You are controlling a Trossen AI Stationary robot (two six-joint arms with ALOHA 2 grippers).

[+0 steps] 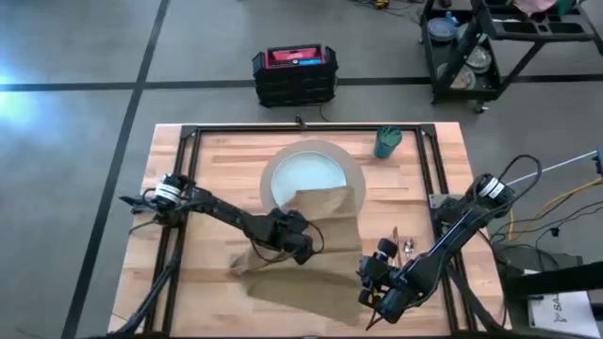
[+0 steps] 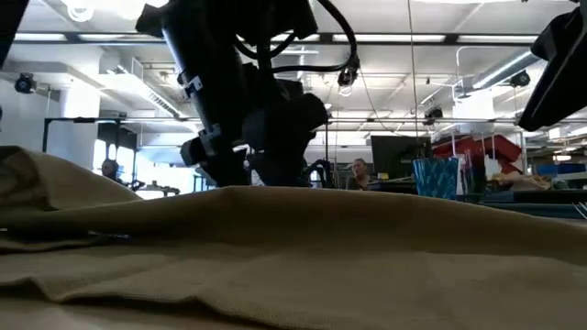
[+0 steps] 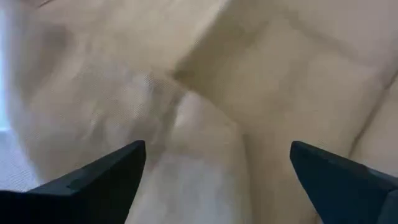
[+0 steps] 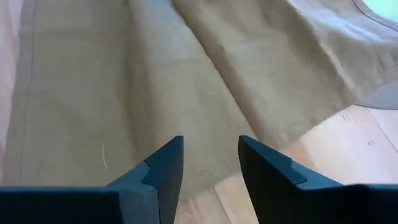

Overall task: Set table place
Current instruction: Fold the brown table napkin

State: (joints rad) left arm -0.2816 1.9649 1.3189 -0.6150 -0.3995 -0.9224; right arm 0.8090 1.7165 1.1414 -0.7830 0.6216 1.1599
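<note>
Brown woven napkin (image 1: 306,250), creased and rumpled, sprawls across the butcher-block table (image 1: 207,179), one corner overlapping the round pale plate (image 1: 306,174) on its tan mat (image 1: 350,169). Left gripper (image 1: 300,247), fingers spread wide, sits over the cloth's middle. Right gripper (image 4: 210,163), fingers parted narrowly and empty, hovers at the hem. Ribbed teal cup (image 1: 387,142) stands beside the mat.

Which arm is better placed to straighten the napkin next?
Probably the left: its hand is open right above the bunched napkin near the plate. The right hand hovers open at the napkin's right edge, away from the folds.
</note>
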